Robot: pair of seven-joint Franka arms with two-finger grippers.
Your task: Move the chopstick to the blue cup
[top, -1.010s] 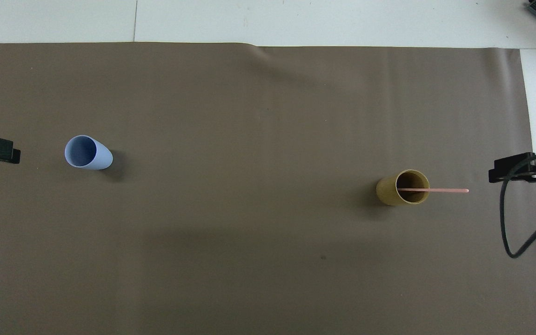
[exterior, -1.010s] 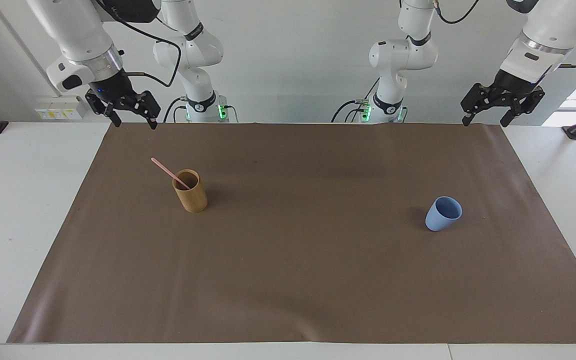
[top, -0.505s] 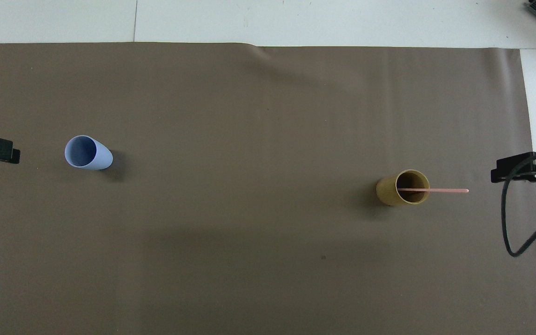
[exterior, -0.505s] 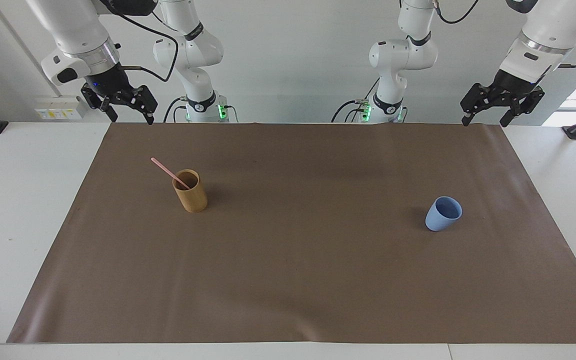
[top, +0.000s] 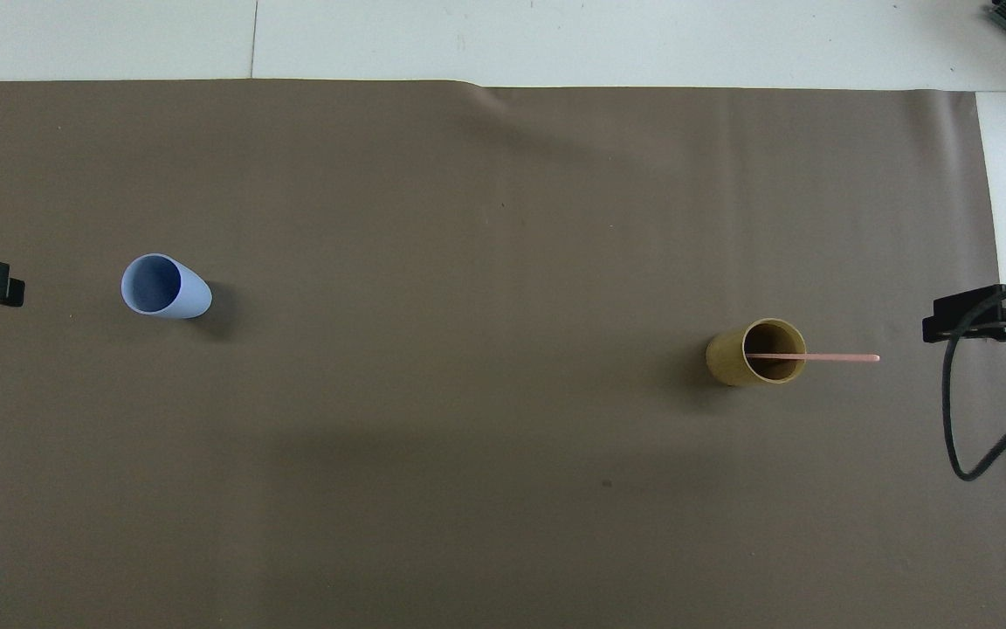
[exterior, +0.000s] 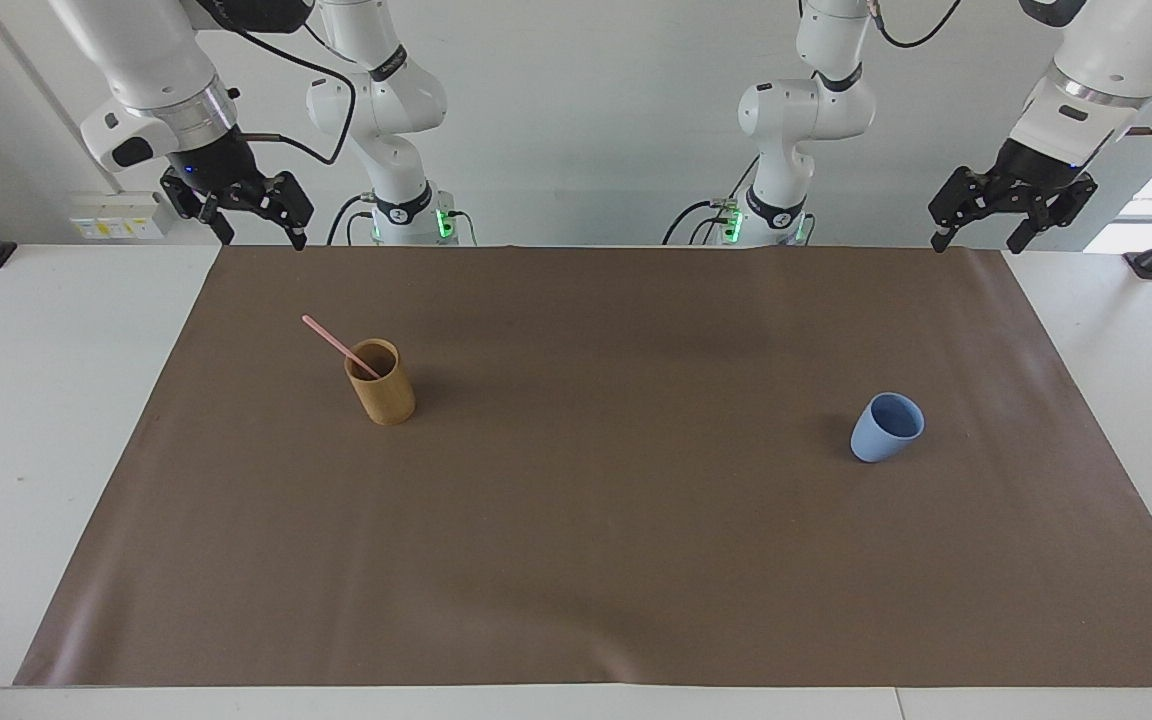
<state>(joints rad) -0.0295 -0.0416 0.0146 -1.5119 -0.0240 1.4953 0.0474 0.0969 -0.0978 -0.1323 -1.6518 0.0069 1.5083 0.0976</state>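
Observation:
A pale pink chopstick (exterior: 331,343) stands in a tan wooden cup (exterior: 383,395) and leans out over its rim toward the right arm's end of the table; it also shows in the overhead view (top: 835,357). The light-blue cup (exterior: 881,432) stands empty toward the left arm's end, seen too in the overhead view (top: 173,293). My right gripper (exterior: 261,238) is open and empty, raised over the mat's edge at the right arm's end, apart from the tan cup. My left gripper (exterior: 976,243) is open and empty, raised over the mat's edge at the left arm's end.
A brown mat (exterior: 616,520) covers most of the white table (exterior: 36,420). The tan cup (top: 734,358) and the blue cup stand far apart on it. A black cable (top: 957,419) hangs from the right gripper (top: 974,319).
The right gripper has risen a little and drifted toward its end of the table. The left gripper has drawn slightly outward. The cups and the chopstick have not moved.

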